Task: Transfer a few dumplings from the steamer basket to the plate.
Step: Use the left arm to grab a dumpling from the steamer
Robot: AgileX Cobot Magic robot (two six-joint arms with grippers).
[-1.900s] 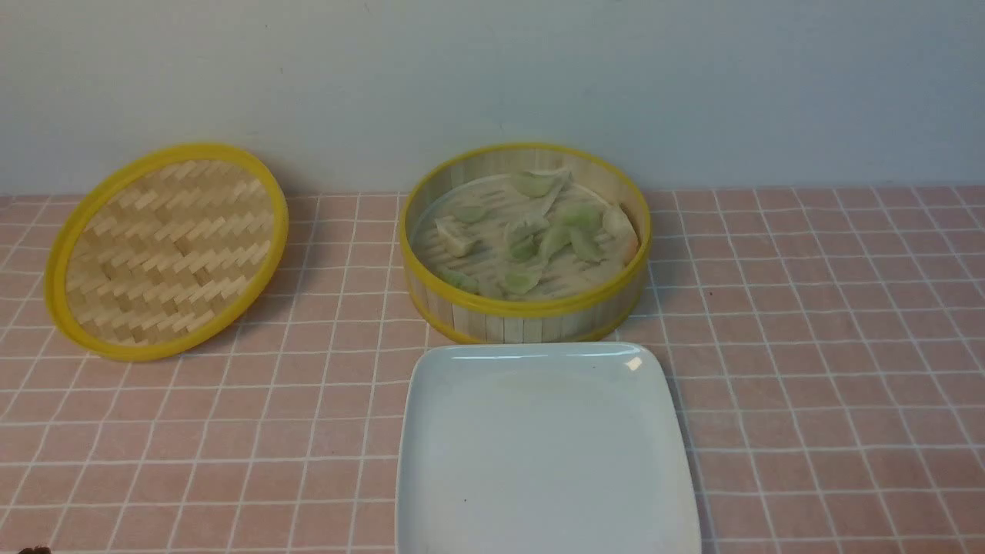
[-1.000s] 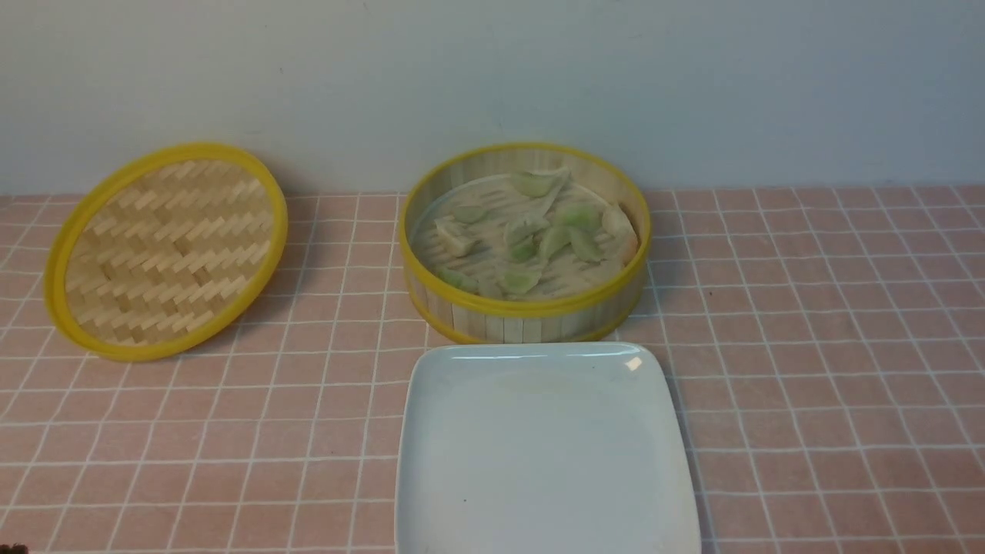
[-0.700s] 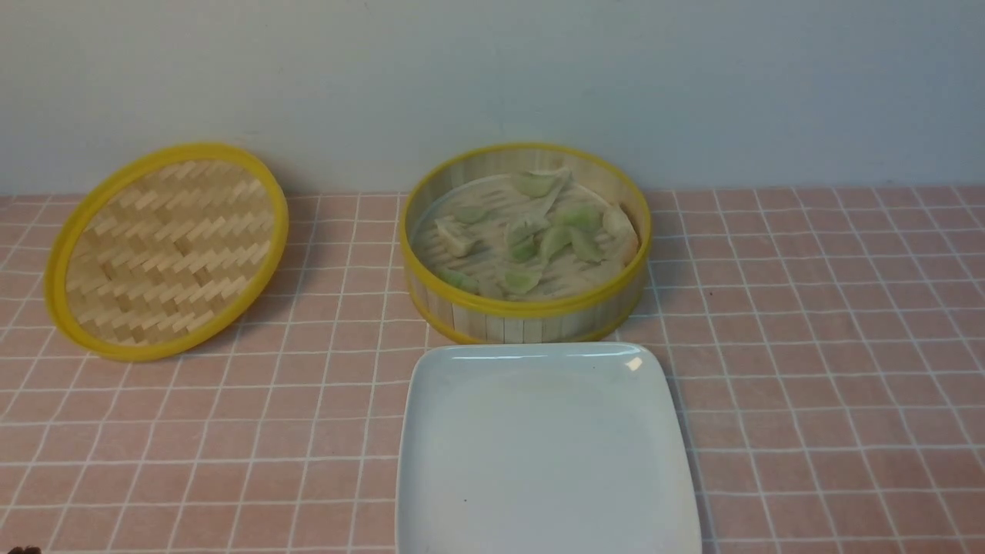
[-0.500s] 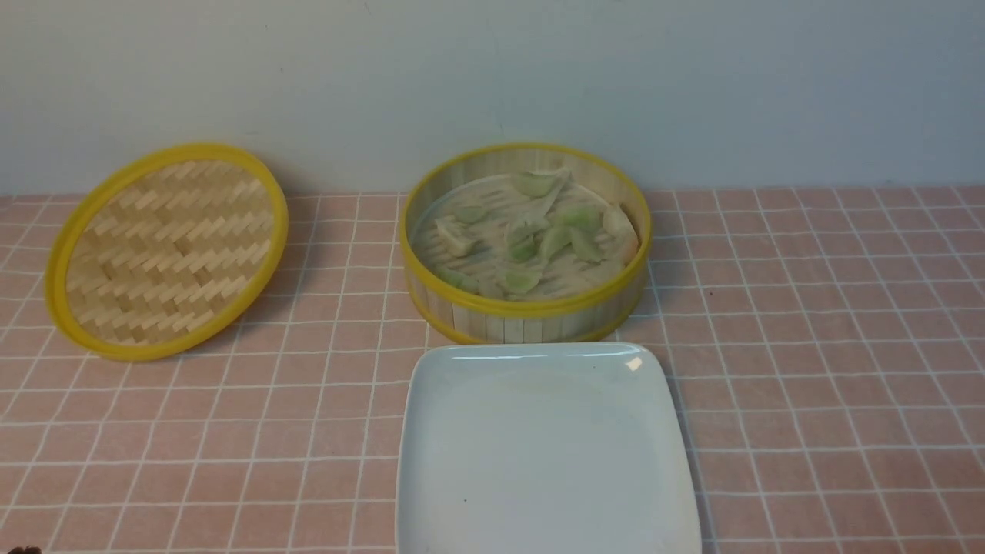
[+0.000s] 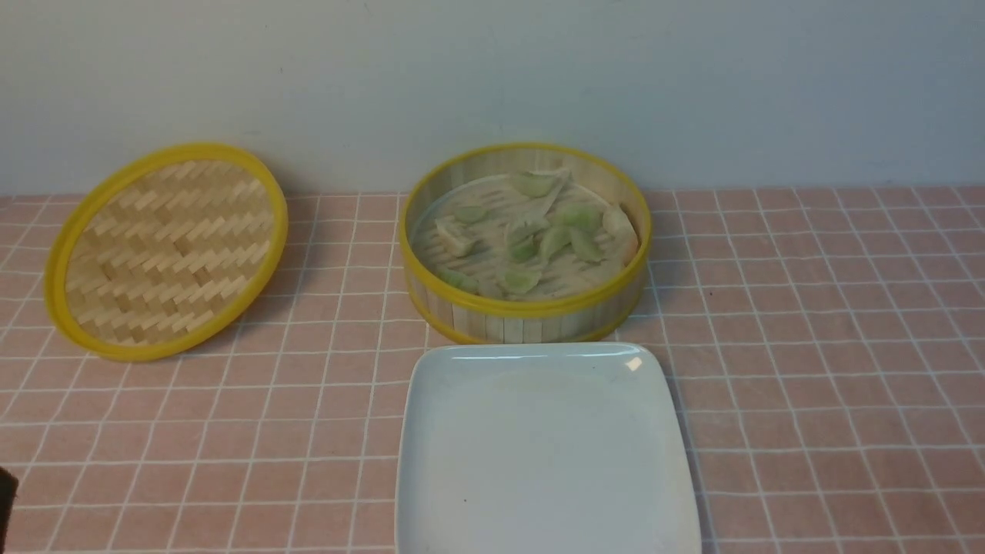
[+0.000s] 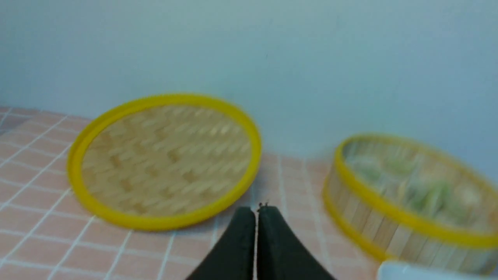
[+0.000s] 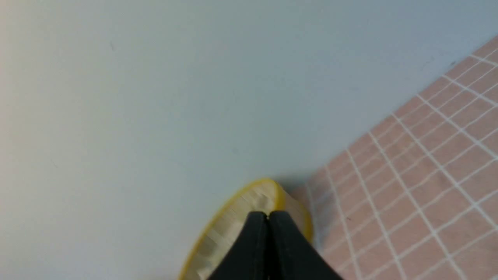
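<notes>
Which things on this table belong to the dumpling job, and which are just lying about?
Belong to the job: dumplings, steamer basket, plate.
Lying about: woven lid, to the left of the basket.

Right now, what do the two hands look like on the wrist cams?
Left hand and right hand: each has two matte black fingers, broad at the base, tapering to narrow tips. No cables, markings or labels visible.
</notes>
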